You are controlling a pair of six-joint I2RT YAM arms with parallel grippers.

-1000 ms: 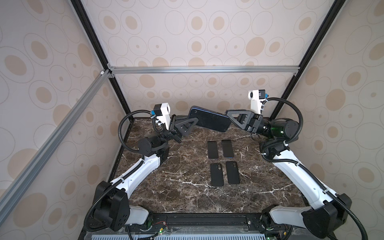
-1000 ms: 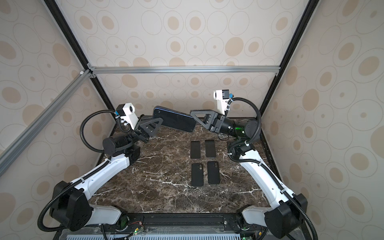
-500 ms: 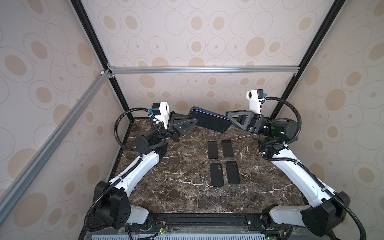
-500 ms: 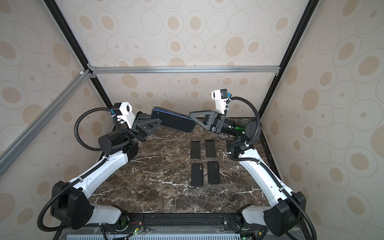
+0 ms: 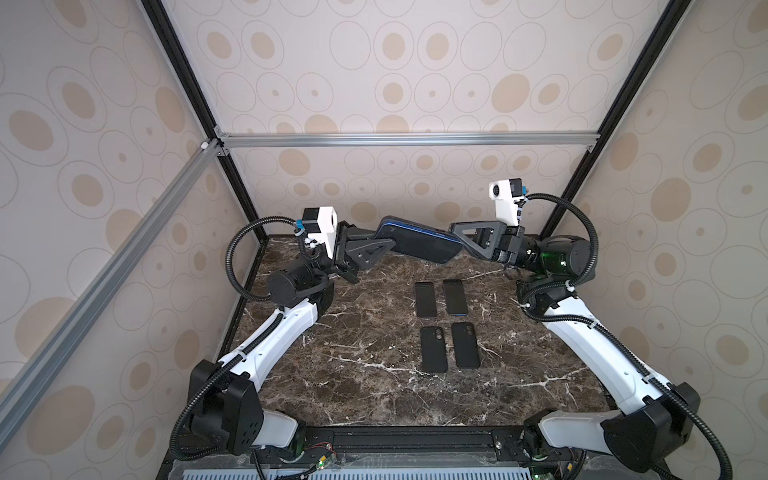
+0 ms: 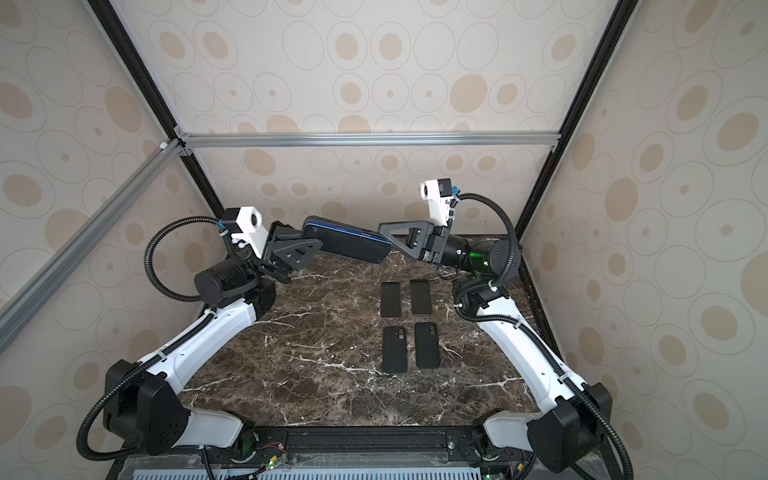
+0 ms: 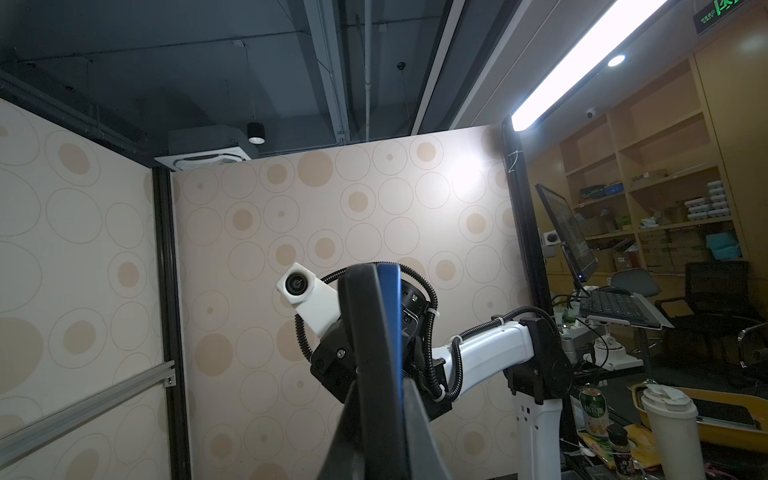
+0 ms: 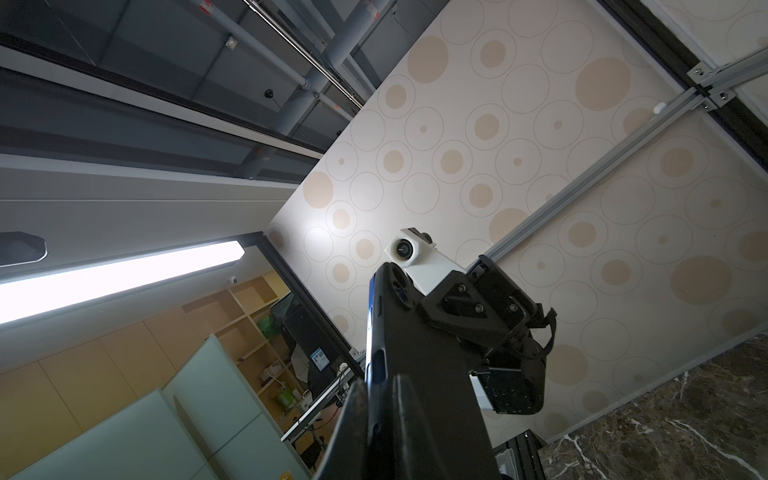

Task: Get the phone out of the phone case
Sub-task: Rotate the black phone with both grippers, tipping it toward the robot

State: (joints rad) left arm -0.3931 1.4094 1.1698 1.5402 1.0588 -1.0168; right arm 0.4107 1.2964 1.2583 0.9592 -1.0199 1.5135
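The phone [image 5: 417, 245], not yet out of its case [image 8: 417, 345], hangs in the upper middle of both top views, well above the worktop [image 5: 374, 374]. Left fingers [image 5: 353, 248] and right fingers [image 5: 459, 230] each pinch one end, probably to peel the case away.

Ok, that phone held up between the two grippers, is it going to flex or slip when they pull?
Probably stiff: the phone spans straight between left gripper and right gripper, no sag. The black case likely peels, being a thin skin beside the blue edge. Smooth and pinched only at its ends, it could slip.
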